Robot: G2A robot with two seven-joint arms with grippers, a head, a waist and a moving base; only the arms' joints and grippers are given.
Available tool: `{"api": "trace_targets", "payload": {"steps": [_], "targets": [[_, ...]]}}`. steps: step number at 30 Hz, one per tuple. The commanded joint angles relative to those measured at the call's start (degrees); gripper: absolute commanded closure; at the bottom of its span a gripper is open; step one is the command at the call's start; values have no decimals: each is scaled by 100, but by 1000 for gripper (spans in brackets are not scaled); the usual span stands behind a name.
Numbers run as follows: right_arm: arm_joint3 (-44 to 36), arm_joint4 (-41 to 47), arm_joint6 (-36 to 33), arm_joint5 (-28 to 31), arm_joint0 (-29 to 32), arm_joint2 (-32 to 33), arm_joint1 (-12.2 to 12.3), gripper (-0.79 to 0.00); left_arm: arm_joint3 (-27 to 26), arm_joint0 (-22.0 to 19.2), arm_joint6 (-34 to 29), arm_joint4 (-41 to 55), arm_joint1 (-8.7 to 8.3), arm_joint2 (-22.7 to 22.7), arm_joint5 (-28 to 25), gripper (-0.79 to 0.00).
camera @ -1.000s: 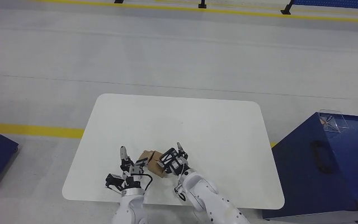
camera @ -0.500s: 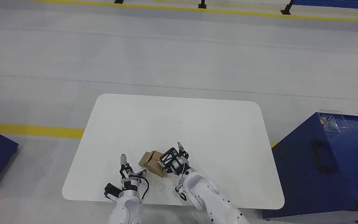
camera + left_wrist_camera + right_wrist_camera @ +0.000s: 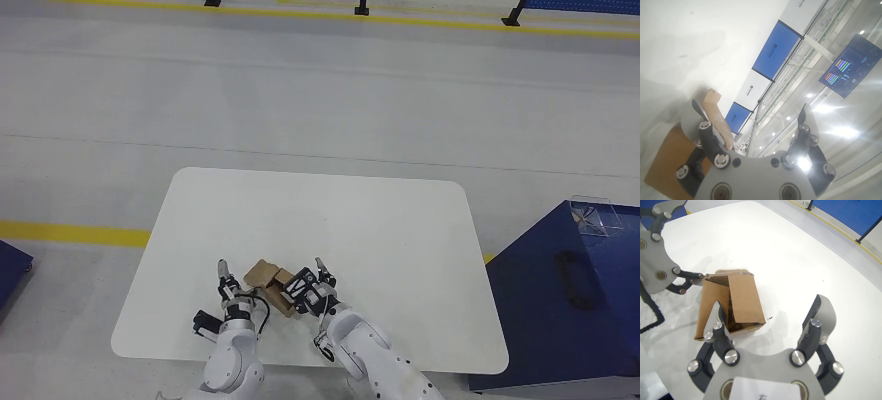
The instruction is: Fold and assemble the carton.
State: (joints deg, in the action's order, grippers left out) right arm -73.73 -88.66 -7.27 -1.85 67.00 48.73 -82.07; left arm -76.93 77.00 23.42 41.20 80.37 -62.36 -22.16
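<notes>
White and round-cornered, the table (image 3: pixel 400 230) is set on a pale floor (image 3: pixel 300 90) marked with yellow lines. Near its front edge lies the carton (image 3: pixel 742 298), a small brown box tipped on its side, with its mouth turned toward the right gripper (image 3: pixel 769 303). That gripper is held wide. One finger is held at the open mouth in front of a loose flap (image 3: pixel 709 306), and the other is left free over bare table beside the box. The left gripper (image 3: pixel 749 106) is likewise spread wide, and nothing is clamped in it. One fingertip is pressed against the carton's far corner, and the other is left in the air.

Against half a second ago, the left arm is seen farther forward. It was then drawn back toward the table's front edge, clear of the box, and contact is now regained. The carton is seen slightly shifted away from the front edge, while the right gripper is hardly displaced.

From this the box is judged to be braced between the two arms, the left finger having been reset for another push on a wall or flap. Assembly is judged to be at an early stage, since no flap is seen tucked or closed. As the carton is held only by pressure from both sides, it may slide or collapse if it is pushed unevenly.
</notes>
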Motion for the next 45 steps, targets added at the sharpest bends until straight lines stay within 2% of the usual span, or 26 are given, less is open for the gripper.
{"api": "trace_targets", "payload": {"steps": [1, 6, 11, 17, 24, 33, 39, 45], "targets": [[5, -2, -9, 2, 4, 7, -8, -785, -57, 25, -180, -91, 1, -51, -97, -785], [0, -42, -30, -12, 29, 23, -23, -785, -276, 119, -612, -254, -3, -177, -303, -785], [-42, -139, -55, -63, 80, 103, -15, -785, -422, 222, -1046, -351, -7, -251, -282, -785], [-299, -278, -67, -277, 242, 504, 68, -785, -463, 270, -1037, -455, 25, -247, -16, -785], [-943, -409, -192, -140, 608, 1066, 213, -785, -613, 437, -1091, -432, 58, -257, 197, -785], [-1382, -17, -295, -148, 840, 1571, 270, -785, -1290, 836, -1258, -613, 44, -403, 317, -785], [-1400, 886, -398, 149, 821, 1706, 239, -785, -1571, 956, -2009, -502, -26, -585, 1122, -785], [-1400, 886, -398, 149, 821, 1706, 239, -785, -1569, 851, -2382, -458, -69, -754, 1829, -785]]}}
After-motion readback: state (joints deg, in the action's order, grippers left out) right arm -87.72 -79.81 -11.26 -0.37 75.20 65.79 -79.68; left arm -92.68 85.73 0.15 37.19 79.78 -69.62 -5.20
